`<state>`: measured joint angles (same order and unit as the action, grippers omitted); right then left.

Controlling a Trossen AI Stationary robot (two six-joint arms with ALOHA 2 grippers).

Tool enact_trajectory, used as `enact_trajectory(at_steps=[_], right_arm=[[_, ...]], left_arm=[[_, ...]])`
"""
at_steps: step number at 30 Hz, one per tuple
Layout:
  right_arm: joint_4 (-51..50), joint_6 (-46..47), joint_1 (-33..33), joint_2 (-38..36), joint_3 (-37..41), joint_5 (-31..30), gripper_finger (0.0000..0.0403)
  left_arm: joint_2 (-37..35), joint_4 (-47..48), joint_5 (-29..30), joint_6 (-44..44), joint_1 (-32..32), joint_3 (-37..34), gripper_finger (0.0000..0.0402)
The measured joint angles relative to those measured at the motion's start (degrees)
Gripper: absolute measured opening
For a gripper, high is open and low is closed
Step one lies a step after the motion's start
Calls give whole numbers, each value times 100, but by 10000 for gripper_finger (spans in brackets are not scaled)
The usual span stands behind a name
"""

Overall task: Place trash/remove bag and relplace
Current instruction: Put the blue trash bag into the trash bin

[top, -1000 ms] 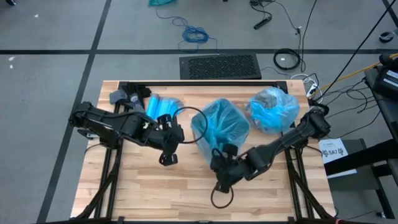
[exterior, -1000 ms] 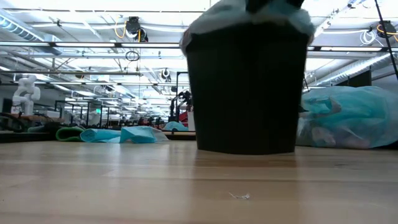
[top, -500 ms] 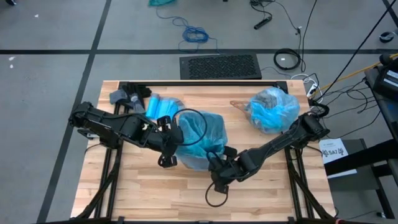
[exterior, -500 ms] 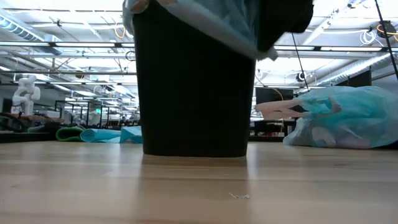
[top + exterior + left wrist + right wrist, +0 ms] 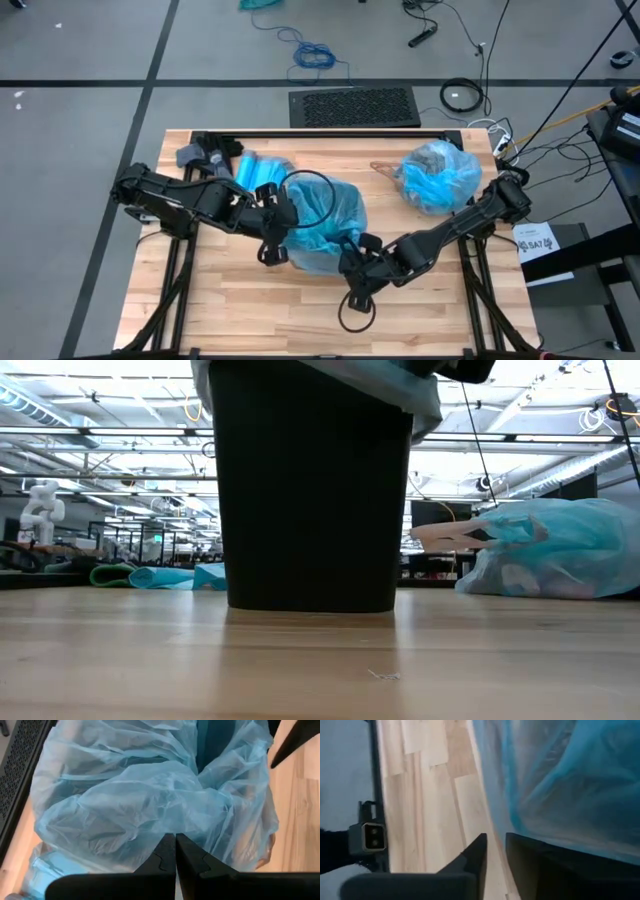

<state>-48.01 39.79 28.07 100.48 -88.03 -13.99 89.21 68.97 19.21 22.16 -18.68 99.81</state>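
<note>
Item: black bin, lined with a fresh blue bag, standing near the middle of the table. Contents cannot be told.

Item: full bag of trash, knotted, lying at about 2 o'clock from the bin, well apart; pale wads show through the film in the low view.

Item: folded spare bags, at 10 o'clock from the bin.

Handling, judged: liner film is thin, soft, slippery and easily torn; best pinched at the loose edge by the rim, not mid-wall. The full bag looks light and squashy; its gathered neck is the likely hold.

Left gripper: at the bin's 9 o'clock side, fingers pressed together, a fold of liner just beyond the tips; whether any is caught cannot be told.

Right gripper: at 5 o'clock of the bin, fingers a narrow gap apart beside the rim, nothing seen between them.

Surface: pale wood planks, smooth. Room: grey floor, loose cables, a dark mat beyond the far edge; open workshop behind.
</note>
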Motion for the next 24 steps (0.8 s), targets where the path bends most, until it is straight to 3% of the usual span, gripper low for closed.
enact_trajectory(at_steps=[7, 11, 19, 24], right_arm=[[18, -135, 44, -146, 2, 322, 126], [90, -51, 44, -384, 2, 529, 146], [142, 270, 55, -1007, 2, 511, 138], [-233, 1024, 83, -1372, 0, 269, 122]], left_arm=[[0, 252, -1, 8, -9, 0, 2], [0, 528, 4, 152, -4, 0, 2], [0, 594, 18, 148, -17, 0, 2], [-328, 495, 490, 246, -278, -281, 2]])
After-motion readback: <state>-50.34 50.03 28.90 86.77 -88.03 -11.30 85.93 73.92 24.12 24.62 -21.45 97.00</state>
